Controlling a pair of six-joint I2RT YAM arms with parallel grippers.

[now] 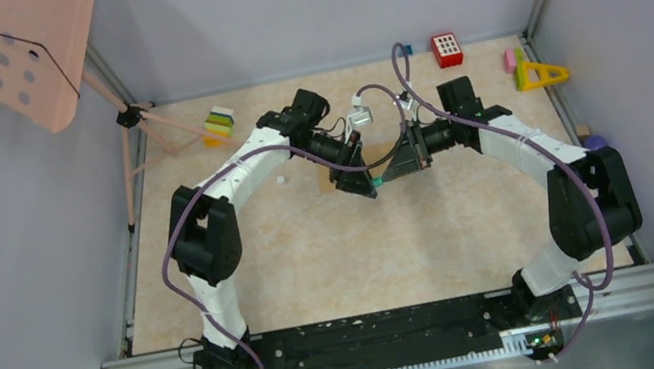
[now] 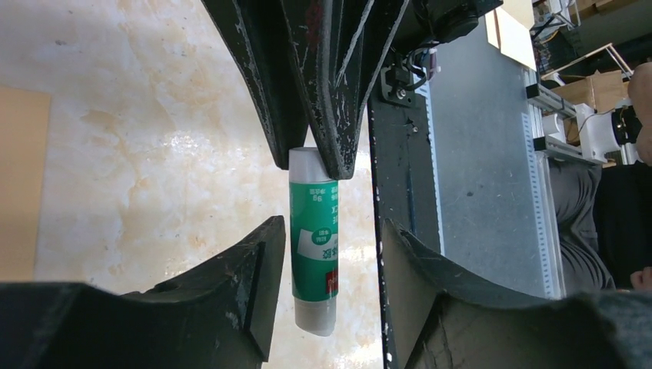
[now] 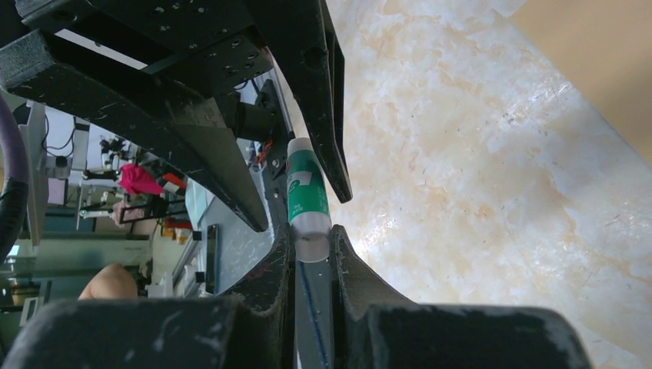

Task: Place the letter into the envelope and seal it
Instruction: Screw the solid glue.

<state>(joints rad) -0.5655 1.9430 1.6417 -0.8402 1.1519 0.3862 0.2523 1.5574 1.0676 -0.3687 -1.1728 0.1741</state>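
Observation:
A green glue stick with white ends hangs in the air between my two grippers over the middle of the table. My right gripper is shut on one white end of it. My left gripper stands open around the other white end, with a gap on each side. From above, both grippers meet tip to tip at the glue stick. A tan strip of the envelope lies flat on the table beside them, and its corner shows under the left arm. The letter is out of view.
Toy blocks stand along the back wall: a red one, a yellow triangle and a green-yellow one. A pink perforated stand on thin legs leans in at the back left. A tiny white bit lies on the table.

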